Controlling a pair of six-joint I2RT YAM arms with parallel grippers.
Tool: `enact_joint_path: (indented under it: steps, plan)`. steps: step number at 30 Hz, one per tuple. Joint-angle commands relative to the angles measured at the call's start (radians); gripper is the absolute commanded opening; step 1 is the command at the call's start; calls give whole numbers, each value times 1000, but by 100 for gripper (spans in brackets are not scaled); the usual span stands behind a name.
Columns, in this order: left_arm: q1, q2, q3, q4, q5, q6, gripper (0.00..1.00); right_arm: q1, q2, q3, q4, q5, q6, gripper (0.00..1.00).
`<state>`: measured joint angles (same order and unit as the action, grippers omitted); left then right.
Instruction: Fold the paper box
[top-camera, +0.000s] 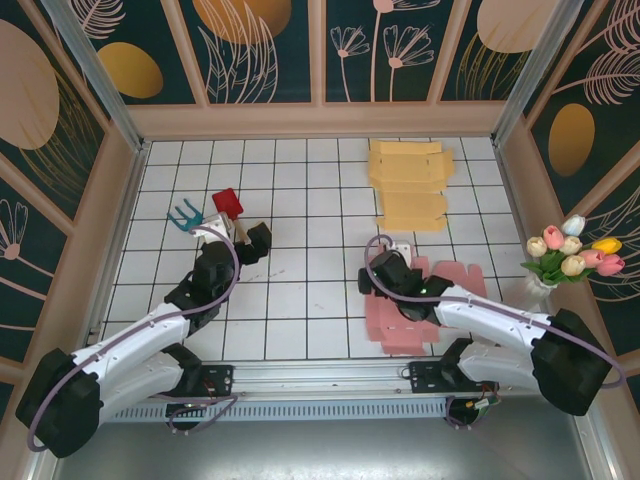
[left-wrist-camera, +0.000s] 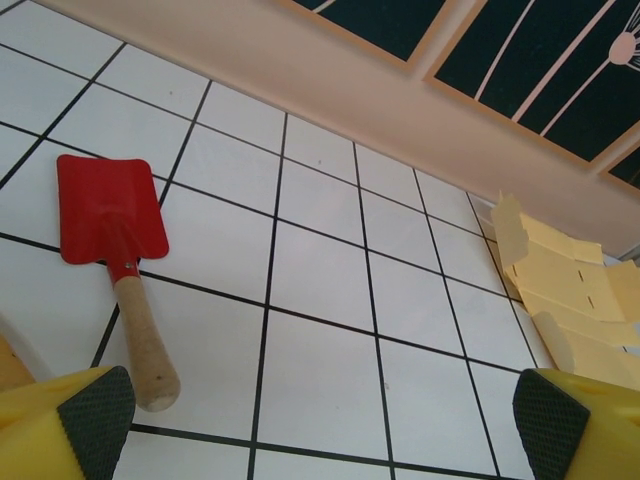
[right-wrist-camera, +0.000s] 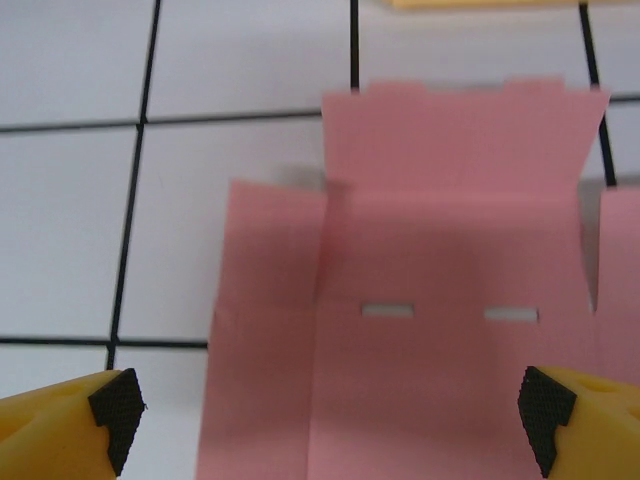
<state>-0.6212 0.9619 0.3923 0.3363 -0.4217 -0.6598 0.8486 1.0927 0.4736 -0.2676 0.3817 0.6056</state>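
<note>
Right gripper (right-wrist-camera: 330, 408): jaws wide, blank (right-wrist-camera: 450, 250) beneath; advise pinching flap ahead squarely along its crease. Left gripper (left-wrist-camera: 322, 412): wide, empty.

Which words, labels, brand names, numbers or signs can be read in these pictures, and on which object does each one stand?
There are none to read.
The pink paper box blank is plain, with two cut slots and no print.
The yellow blanks are plain too.
The red shovel bears no mark or brand.
The wall panels show drawn flowers and leaves, no letters.
</note>
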Motion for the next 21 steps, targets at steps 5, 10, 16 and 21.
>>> enact_joint_path:
  steps: [5,10,16,21]
  plan:
    - [-5,-24,-23,-5,-14,-28,99,73,-14,-112,86,-89,151,99]
    - [-5,-67,-47,-20,-26,-40,99,158,54,-140,194,-64,225,99]
    - [-6,-129,-77,-31,-10,-55,99,166,216,-81,347,-94,207,99]
    - [-6,-164,-112,-37,-4,-88,99,157,354,27,482,-71,178,99]
